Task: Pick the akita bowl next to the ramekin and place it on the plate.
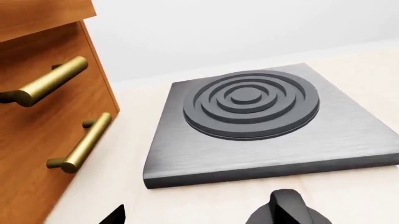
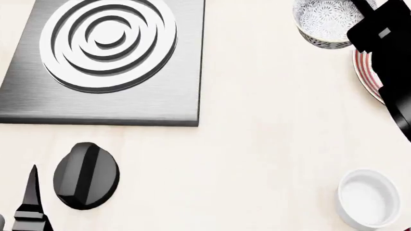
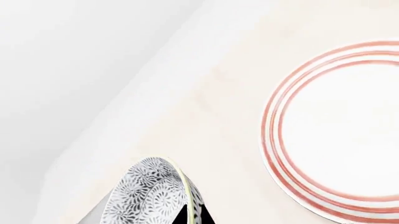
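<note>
The akita bowl (image 2: 323, 21), white with a grey floral speckle, hangs at the far right of the head view with my right gripper (image 2: 357, 10) shut on its rim. In the right wrist view the akita bowl (image 3: 153, 198) tilts, its rim pinched in my right gripper (image 3: 190, 215). The plate (image 3: 337, 130), white with red rings, lies beside the bowl, and the plate (image 2: 366, 72) is partly hidden under my right arm. The plain white ramekin (image 2: 369, 198) stands alone near the front right. My left gripper (image 2: 32, 202) is open and holds nothing, low at the front left.
A dark stove plate (image 2: 103, 62) with raised rings lies at the back left, a black knob (image 2: 85, 175) in front of it. The left wrist view shows the stove plate (image 1: 262, 126) and a wooden drawer front (image 1: 37, 121) with brass handles. A white wall (image 3: 62, 70) backs the counter.
</note>
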Controlling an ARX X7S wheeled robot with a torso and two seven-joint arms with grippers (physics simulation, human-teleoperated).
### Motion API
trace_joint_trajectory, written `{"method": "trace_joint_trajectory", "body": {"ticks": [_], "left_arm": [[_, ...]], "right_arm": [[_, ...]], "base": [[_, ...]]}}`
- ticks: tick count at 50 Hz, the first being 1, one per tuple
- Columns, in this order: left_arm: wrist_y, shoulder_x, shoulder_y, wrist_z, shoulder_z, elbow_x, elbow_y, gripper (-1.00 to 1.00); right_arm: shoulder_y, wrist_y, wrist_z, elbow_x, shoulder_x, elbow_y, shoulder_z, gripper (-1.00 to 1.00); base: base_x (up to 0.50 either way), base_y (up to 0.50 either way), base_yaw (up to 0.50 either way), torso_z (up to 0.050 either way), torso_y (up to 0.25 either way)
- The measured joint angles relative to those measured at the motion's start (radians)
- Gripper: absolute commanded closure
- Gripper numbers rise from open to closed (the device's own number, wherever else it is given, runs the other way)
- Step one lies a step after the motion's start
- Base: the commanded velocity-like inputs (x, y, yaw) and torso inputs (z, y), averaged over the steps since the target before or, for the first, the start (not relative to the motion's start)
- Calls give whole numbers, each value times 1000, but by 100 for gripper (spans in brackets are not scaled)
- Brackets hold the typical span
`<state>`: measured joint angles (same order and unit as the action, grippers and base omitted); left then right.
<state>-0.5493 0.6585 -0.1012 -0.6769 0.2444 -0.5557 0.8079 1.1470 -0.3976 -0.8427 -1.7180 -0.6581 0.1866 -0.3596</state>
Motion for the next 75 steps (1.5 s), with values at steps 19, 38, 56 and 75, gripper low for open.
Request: {"method": "trace_joint_trajectory", "body": {"ticks": [19,38,56,75], "left_arm": [[6,1,3,0,6,5,-10,-100],[13,3,6,1,12,9,-17,-100],[15,5,7,-1,16,11,-17,-100],[18,7,8,-3,20,11,-21,-100]], "right_arm": [[-11,24,10,10,-28,32,22,100],[-22,45,19,6,-53,53,50,100],[-35,65,29,-1,-70,80,77,100],[-43,81,55,9,-84,142,89,100]], "base": [[0,0,0,1,1],[0,0,0,0,1],[0,0,0,0,1],[0,0,0,0,1]]}}
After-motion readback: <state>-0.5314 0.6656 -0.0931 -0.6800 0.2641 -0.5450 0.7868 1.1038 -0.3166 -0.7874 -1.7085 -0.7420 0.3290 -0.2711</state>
